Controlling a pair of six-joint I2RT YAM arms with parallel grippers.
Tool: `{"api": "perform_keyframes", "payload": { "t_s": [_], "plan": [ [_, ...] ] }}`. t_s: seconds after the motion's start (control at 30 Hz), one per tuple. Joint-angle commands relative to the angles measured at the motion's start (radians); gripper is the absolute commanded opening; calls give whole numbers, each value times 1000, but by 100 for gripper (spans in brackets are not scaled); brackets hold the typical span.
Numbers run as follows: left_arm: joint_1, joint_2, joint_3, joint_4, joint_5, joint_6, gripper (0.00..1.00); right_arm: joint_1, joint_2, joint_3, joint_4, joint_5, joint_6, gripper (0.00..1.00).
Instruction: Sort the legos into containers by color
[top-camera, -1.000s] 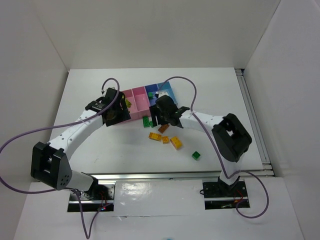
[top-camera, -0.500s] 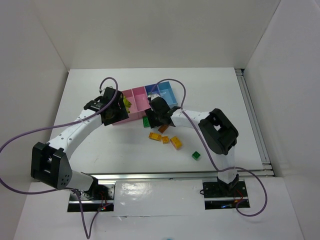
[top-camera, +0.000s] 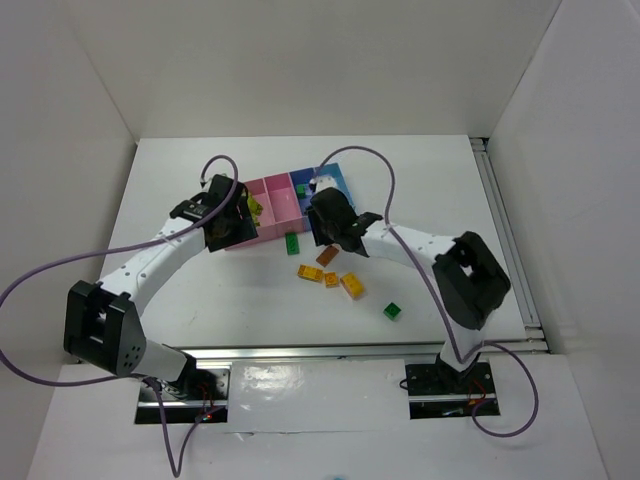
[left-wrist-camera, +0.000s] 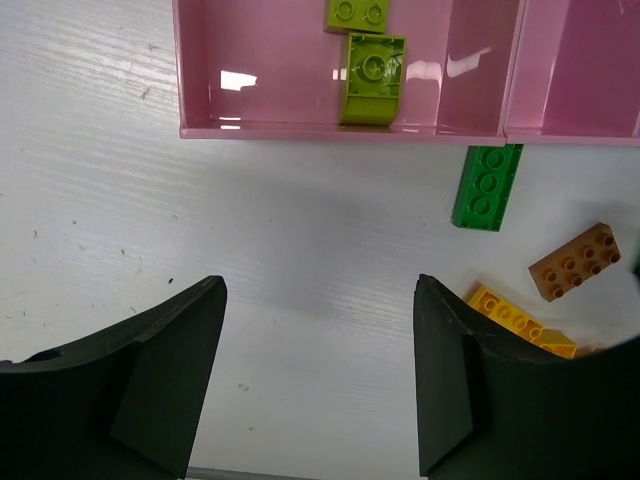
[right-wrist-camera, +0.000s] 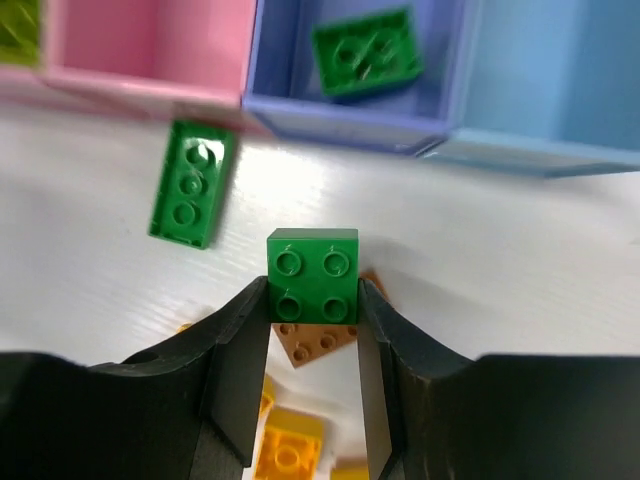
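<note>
My right gripper is shut on a small dark green square lego and holds it above the table, just in front of the darker blue bin. That bin holds one dark green lego. A long dark green lego lies in front of the pink bins. My left gripper is open and empty over bare table in front of the leftmost pink bin, which holds two lime legos. In the top view the row of containers lies behind the two grippers.
Loose on the table in front of the bins lie a brown-orange lego, yellow-orange legos and a green lego nearer the front. The light blue bin is at the right end of the row.
My right gripper has closed on a dark green lego beside the long green one and lifted it back toward the blue bins. The left arm has not moved.
</note>
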Motion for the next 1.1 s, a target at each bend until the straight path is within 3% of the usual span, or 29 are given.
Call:
{"api": "perform_keyframes", "payload": {
  "t_s": [0.0,0.17,0.33,0.4,0.47,0.53,0.73,0.83,0.9,0.93,1.07],
  "plan": [
    [4,13,24,7,9,12,78,7,-161,-9,34,105,11,33],
    [4,32,24,17,31,12,78,-25,-78,135,10,114,-12,36],
    [4,7,15,17,31,2,78,-47,140,327,0,110,-32,37],
    [13,-17,6,17,31,2,79,-56,177,388,20,100,-41,44],
    [13,-28,5,17,20,2,79,-65,208,446,-6,100,-29,59],
    [13,-37,-4,17,11,2,79,-65,182,438,-6,100,-29,65],
    [33,-48,-22,17,2,-8,79,-12,11,232,28,119,12,65],
    [33,-48,-22,26,2,-8,79,14,-65,84,69,48,83,65],
    [33,-48,-22,26,2,-8,79,39,-65,14,83,24,130,65],
    [33,-48,-22,26,2,-8,79,39,-65,2,95,-10,140,73],
    [33,-48,-31,26,11,-18,79,62,13,49,85,-58,157,80]
  ]
}}
